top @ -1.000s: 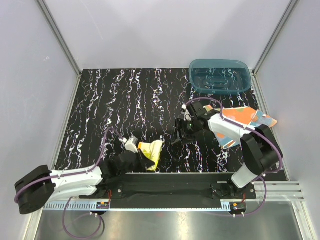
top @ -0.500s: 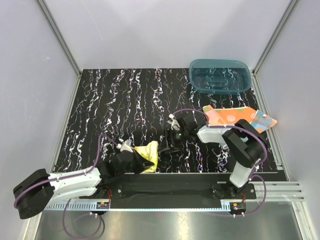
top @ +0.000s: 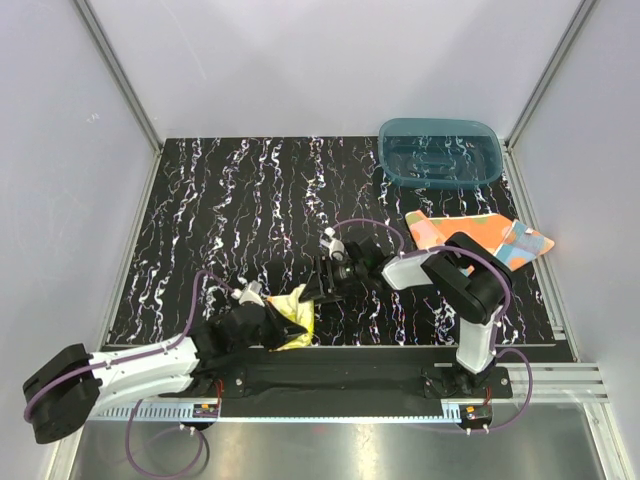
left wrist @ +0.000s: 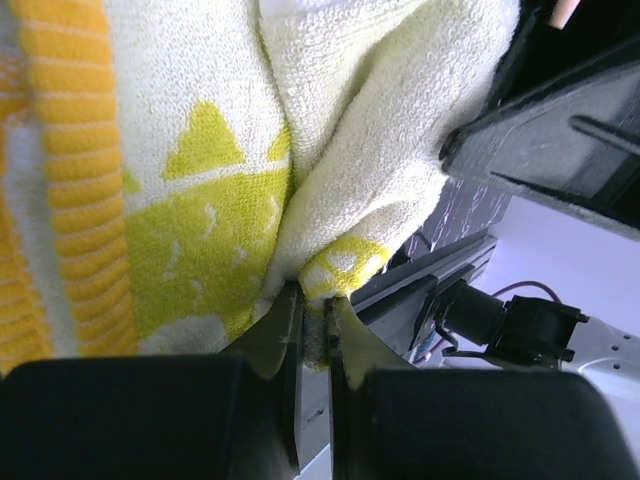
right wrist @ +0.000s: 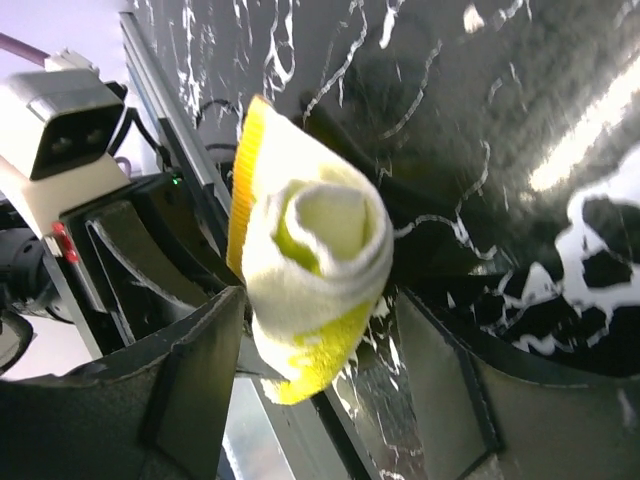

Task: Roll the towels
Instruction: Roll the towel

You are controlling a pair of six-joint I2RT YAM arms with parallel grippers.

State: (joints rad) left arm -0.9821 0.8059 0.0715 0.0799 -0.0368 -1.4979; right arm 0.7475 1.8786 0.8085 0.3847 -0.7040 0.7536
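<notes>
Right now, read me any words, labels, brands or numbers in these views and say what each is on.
None: no readable text in any view.
The yellow towel bears only yellow stripes and shapes, no letters.
The orange dotted towel and the teal tub show no label.

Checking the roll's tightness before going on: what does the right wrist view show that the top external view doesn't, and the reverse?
Only the right wrist view shows the yellow towel end-on, wound into a spiral, inside the open right tool. Only the top external view shows the orange dotted towel lying unrolled at the right and the teal tub beyond it. Both show the yellow towel and the marbled table.
</notes>
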